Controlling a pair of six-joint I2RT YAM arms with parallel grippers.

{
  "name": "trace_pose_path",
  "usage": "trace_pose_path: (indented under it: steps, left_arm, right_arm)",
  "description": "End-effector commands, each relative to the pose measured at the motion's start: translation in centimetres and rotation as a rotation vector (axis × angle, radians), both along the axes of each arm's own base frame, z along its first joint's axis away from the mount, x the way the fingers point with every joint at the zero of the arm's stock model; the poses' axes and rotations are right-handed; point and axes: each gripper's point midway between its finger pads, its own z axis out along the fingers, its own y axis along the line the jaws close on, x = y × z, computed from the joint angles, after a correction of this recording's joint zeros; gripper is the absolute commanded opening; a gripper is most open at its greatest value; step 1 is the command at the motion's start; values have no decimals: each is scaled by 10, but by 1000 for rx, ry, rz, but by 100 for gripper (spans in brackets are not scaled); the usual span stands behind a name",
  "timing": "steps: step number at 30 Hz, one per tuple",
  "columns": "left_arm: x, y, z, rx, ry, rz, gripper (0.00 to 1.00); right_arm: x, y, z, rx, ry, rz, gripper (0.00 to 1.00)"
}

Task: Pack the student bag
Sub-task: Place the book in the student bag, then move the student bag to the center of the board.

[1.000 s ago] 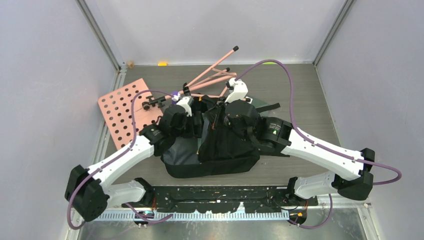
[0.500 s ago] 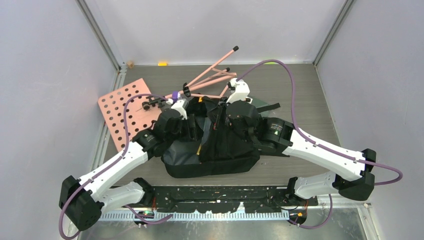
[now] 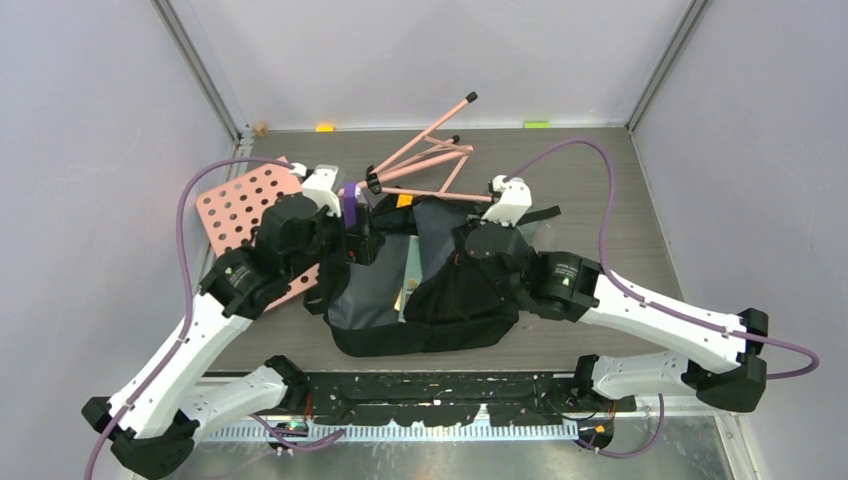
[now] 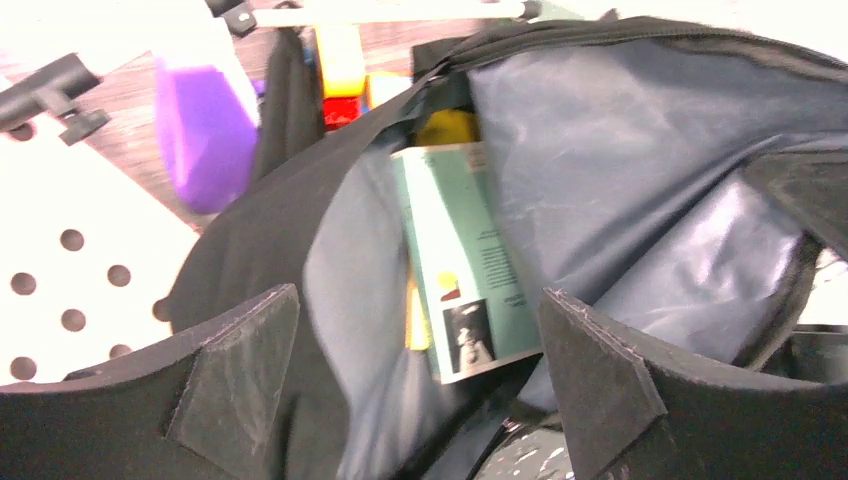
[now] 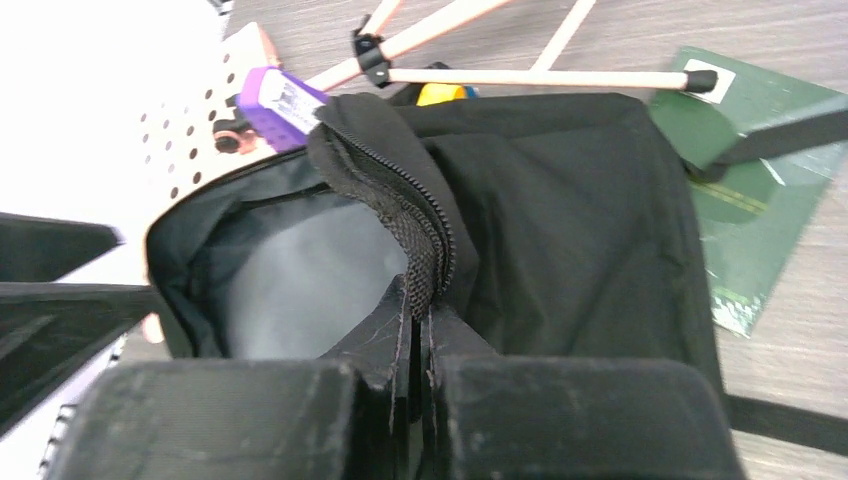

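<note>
Fig. Compared with a second ago, my left arm has swung out leftward and my left hand (image 4: 420,340) has spread open. It hangs empty over the mouth of the student bag (image 3: 440,325), which lies mid-bench (image 3: 600,200). My right hand (image 5: 420,330) stays pinched shut on the bag's toothed zipper edge (image 5: 400,200), lifting slack black fabric. Inside, against smooth grey lining (image 4: 620,150), are a flat teal book (image 4: 465,260) and something yellow (image 4: 447,128).

The student bag (image 3: 440,332) is black outside, with a grey-blue lining (image 4: 620,130). Inside it is a pale green book (image 4: 460,260) with a small black-and-white picture. Left of the bag, a pink board (image 3: 235,205) dotted with round holes. Behind the bag, pink rods (image 5: 540,76) with black tips and a purple object (image 5: 278,102). Right of the bag, a dark green book (image 5: 770,220).
</note>
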Motion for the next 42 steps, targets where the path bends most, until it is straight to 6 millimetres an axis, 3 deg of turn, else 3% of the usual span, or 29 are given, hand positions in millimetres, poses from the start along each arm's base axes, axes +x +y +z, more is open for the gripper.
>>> trace_pose_path:
  steps: [1, 7, 14, 16, 19, 22, 23, 24, 27, 28, 32, 36, 42]
  left_arm:
    - [-16, 48, -35, 274, 105, 56, 95]
    - [-21, 50, -66, 277, 194, 83, 100]
    - [-17, 64, -90, 318, 196, 167, 99]
    - [-15, 70, -99, 338, 191, 193, 86]
    - [-15, 65, -102, 305, 168, 172, 47]
    - [-13, 59, -86, 236, 95, 156, 19]
    - [-12, 59, -77, 218, 62, 155, 12]
    - [-12, 60, -68, 206, 31, 151, 4]
    - [-12, 63, -41, 178, -47, 145, 0]
    - [-13, 64, -30, 168, -70, 143, 0]
    - [-15, 67, -8, 168, -97, 139, 0]
    - [-15, 66, 3, 158, -116, 133, 0]
    - [-12, 81, 11, 202, -148, 195, 0]
  right_arm:
    - [8, -47, 9, 44, -64, -197, 3]
    - [4, -59, -28, -20, -14, -233, 6]
    - [3, -64, -53, -68, 15, -246, 10]
    - [3, -69, -64, -76, 36, -259, 12]
    - [6, -81, -89, -82, 89, -289, 15]
    - [5, -85, -109, -65, 168, -272, 20]
    - [9, -90, -114, -63, 192, -274, 26]
    - [6, -83, -117, -65, 225, -208, 37]
    - [6, -75, -107, -45, 285, -95, 64]
    - [7, -74, -94, -51, 276, -63, 75]
    - [8, -77, -46, -65, 239, 27, 93]
    - [20, -99, -19, -128, 207, 5, 99]
    - [70, -140, -23, -120, 220, -78, 100]
